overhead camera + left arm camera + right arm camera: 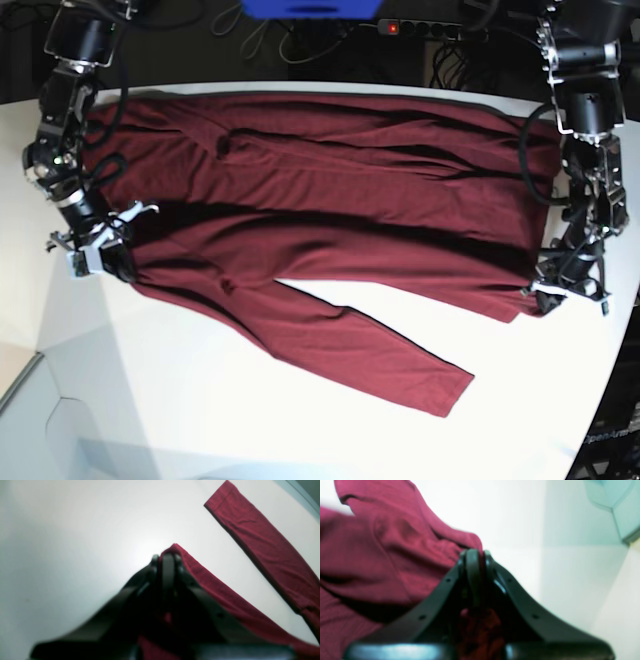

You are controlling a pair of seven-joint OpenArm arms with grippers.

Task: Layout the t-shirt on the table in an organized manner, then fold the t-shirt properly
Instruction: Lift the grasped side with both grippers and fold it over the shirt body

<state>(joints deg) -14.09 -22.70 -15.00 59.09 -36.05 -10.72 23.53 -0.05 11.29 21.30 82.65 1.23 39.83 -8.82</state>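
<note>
Both my left gripper (168,558) and right gripper (474,555) are pinching edges of the t-shirt (330,210), stretched between the fingers over the table (200,400); uneven pulling could tug fabric loose and re-bunch it.

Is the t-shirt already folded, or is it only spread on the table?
Spread, not yet neatly folded. In the base view the t-shirt lies stretched across the table, wrinkled, one long sleeve lying out diagonally.

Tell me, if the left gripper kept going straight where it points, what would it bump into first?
Probably nothing but bare table. The left gripper, pinching the shirt, points over empty white tabletop; depth is unclear.
</note>
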